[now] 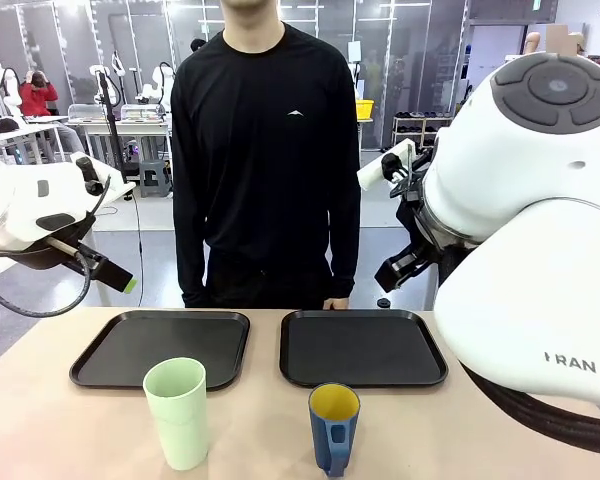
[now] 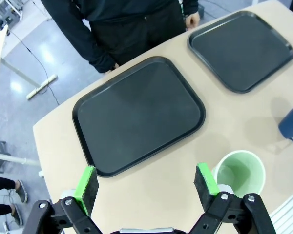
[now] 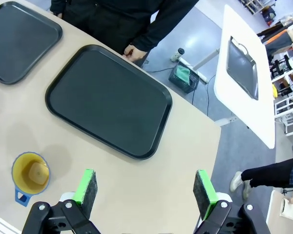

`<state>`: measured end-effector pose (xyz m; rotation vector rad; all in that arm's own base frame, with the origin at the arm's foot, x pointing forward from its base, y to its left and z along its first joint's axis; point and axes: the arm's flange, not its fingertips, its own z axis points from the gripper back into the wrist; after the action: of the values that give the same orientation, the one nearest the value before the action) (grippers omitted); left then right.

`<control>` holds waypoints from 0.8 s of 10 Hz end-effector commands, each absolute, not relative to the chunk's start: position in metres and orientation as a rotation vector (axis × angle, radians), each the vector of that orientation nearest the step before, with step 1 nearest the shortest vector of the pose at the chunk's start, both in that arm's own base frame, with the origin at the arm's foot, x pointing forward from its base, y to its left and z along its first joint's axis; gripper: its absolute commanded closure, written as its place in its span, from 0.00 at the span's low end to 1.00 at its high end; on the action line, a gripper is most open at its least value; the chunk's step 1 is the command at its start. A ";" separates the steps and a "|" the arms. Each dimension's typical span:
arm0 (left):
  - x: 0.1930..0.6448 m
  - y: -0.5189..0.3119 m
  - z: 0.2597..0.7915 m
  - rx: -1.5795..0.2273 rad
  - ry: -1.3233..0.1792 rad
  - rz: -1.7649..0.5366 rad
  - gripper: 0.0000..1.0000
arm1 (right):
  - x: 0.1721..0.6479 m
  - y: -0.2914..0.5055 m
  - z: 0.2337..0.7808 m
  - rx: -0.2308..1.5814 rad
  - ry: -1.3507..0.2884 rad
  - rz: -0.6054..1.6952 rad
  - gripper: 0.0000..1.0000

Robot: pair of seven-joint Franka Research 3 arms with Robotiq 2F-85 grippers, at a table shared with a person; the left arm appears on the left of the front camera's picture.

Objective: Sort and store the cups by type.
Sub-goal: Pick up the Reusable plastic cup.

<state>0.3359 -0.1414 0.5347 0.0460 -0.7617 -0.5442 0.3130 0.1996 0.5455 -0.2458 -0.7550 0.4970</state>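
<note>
While both hang above the table (image 1: 260, 440) with jaws wide and empty, the left pincer (image 2: 145, 183) has the mint-green tumbler (image 2: 239, 173) just beside it, the right pincer (image 3: 144, 187) the blue mug (image 3: 31, 176) farther off, handle apparently robotward; both cups stand upright before two black trays (image 1: 160, 347).

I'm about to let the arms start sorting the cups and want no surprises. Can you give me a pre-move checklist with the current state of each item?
1. The left gripper open, empty: ok.
2. The right gripper open, empty: ok.
3. The mint tumbler upright, unobstructed: ok.
4. The blue mug upright, unobstructed: ok.
5. The left tray and right tray bare: ok.
6. Person's hand off the trays: ok, but close to the right tray's far rim.
</note>
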 end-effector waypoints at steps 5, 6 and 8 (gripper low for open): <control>0.380 -0.068 0.464 0.025 -0.608 -0.429 0.00 | 0.380 0.120 0.473 -0.179 -0.627 0.392 0.00; 0.390 -0.056 0.449 0.036 -0.604 -0.430 0.00 | 0.392 0.110 0.458 -0.174 -0.605 0.370 0.00; 0.406 -0.033 0.414 -0.008 -0.572 -0.397 0.00 | 0.411 0.094 0.428 -0.137 -0.563 0.332 0.00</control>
<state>0.4089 -0.0379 0.4352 0.0267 -0.5576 -0.3933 0.4155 0.1013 0.4469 -0.1483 -0.5579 0.3337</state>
